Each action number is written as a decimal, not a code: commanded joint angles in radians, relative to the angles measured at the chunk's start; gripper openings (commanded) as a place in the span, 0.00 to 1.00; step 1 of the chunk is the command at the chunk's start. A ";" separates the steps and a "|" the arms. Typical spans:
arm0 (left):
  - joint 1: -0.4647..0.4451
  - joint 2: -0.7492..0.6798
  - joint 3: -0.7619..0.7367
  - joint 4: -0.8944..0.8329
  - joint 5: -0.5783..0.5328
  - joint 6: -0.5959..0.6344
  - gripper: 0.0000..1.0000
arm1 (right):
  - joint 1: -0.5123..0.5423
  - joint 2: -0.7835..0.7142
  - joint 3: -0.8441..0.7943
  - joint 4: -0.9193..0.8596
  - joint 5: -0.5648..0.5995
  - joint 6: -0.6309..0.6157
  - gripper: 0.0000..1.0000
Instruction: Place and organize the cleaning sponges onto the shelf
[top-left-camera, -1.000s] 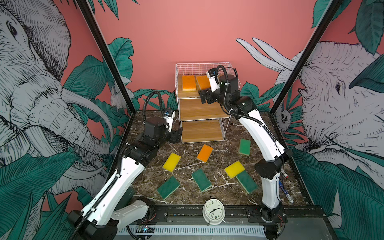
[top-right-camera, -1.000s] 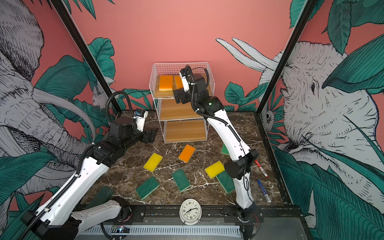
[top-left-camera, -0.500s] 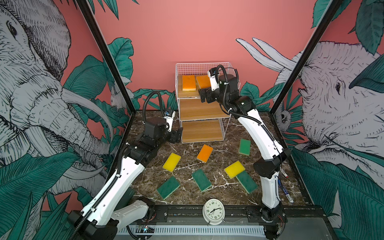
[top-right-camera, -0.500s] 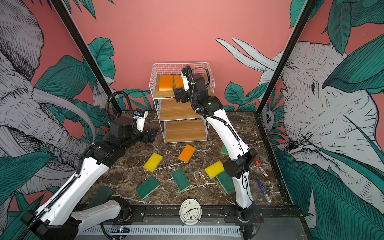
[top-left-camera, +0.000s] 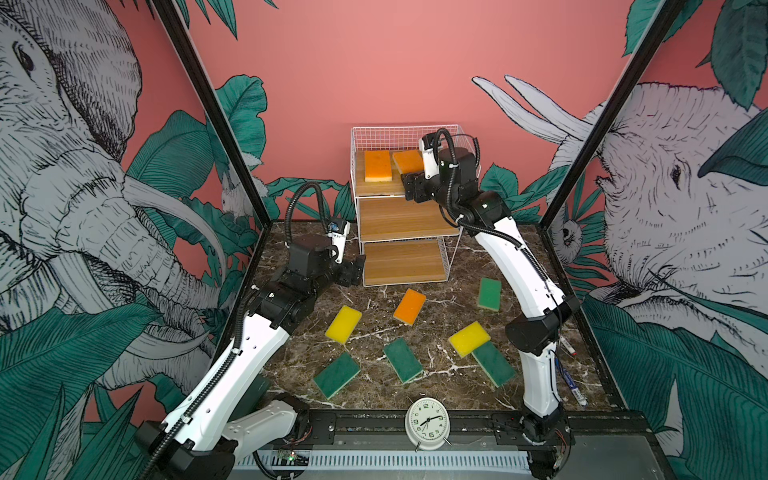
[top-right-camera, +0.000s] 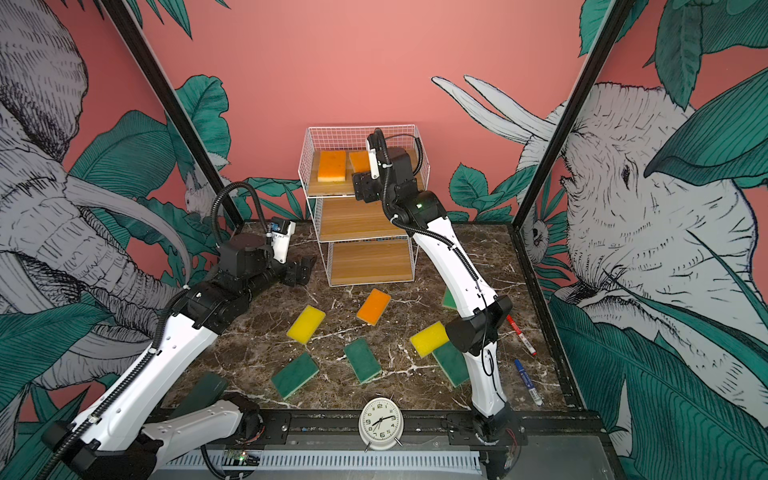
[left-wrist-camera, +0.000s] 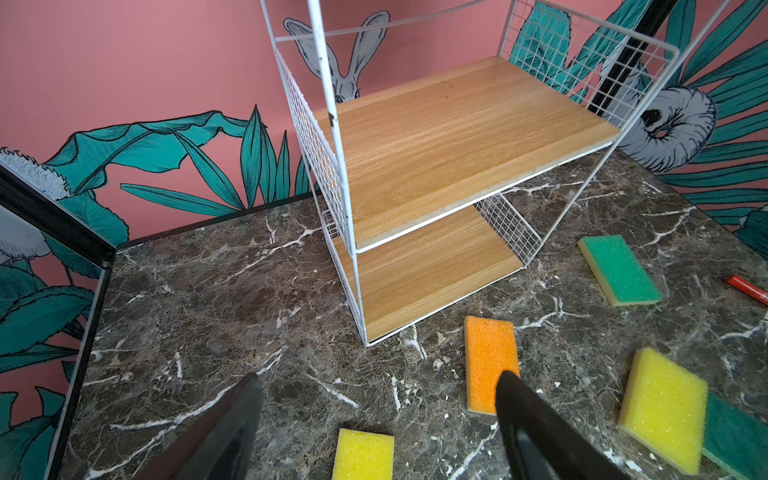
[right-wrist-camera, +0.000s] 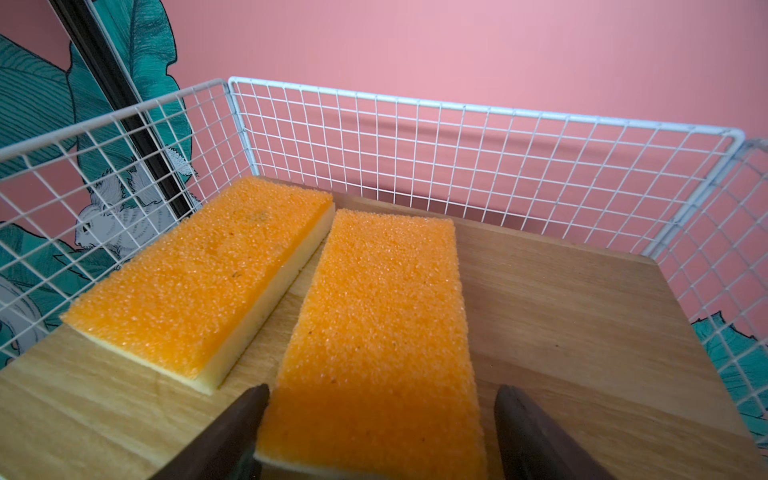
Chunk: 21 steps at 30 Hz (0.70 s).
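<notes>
The shelf (top-left-camera: 399, 216) stands at the back of the table. Two orange sponges (right-wrist-camera: 208, 278) (right-wrist-camera: 382, 311) lie side by side on its top board. My right gripper (right-wrist-camera: 380, 395) is open at that tier, its fingers on either side of the near end of the right-hand sponge (top-left-camera: 407, 161), with a gap on one side. My left gripper (left-wrist-camera: 378, 382) hangs open and empty above the table by the shelf's lower left corner. On the table lie one orange sponge (top-left-camera: 410, 306), two yellow sponges (top-left-camera: 343, 324) (top-left-camera: 469, 338) and several green sponges (top-left-camera: 402, 359).
An alarm clock (top-left-camera: 427, 424) stands on the front rail. A red marker (top-right-camera: 521, 330) and a blue pen (top-right-camera: 525, 380) lie by the right edge of the table. The shelf's middle board (left-wrist-camera: 457, 137) and bottom board (left-wrist-camera: 432, 274) are bare.
The right arm has shifted slightly at the top tier, with its fingers still beside the right-hand orange sponge. The left arm and the sponges on the table have not moved.
</notes>
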 joint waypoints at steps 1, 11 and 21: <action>0.008 -0.024 0.018 0.022 -0.002 0.000 0.89 | -0.006 0.023 -0.001 0.019 -0.009 0.038 0.85; 0.011 -0.028 0.012 0.021 -0.010 0.001 0.89 | -0.005 0.010 -0.041 0.064 -0.055 0.060 0.77; 0.013 -0.036 0.010 0.021 -0.007 0.002 0.90 | -0.006 0.013 -0.031 0.033 -0.065 0.037 0.81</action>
